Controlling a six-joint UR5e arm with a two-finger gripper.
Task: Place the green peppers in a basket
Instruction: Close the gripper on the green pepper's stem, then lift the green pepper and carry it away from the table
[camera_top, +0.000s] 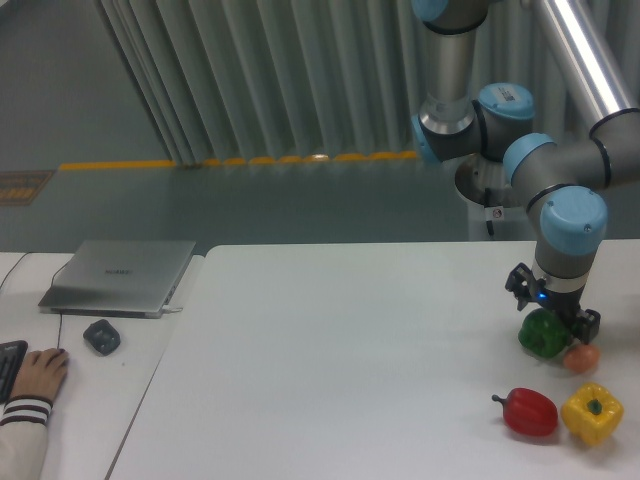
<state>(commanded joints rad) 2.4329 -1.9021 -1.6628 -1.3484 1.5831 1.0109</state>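
Observation:
The green pepper (541, 337) sits on the white table (350, 350) near its right edge, glossy and dark green. My gripper (553, 312) points down right over it. The black fingers (519, 284) stand spread to either side of the pepper's top, and the jaws look open around it. The gripper hides the pepper's top. No basket is in view.
A small orange fruit (581, 358) touches the green pepper's right side. In front of them lie a red pepper (529, 412) and a yellow pepper (591, 413). At far left are a closed laptop (120, 276), a mouse (101, 336) and a person's hand (38, 372).

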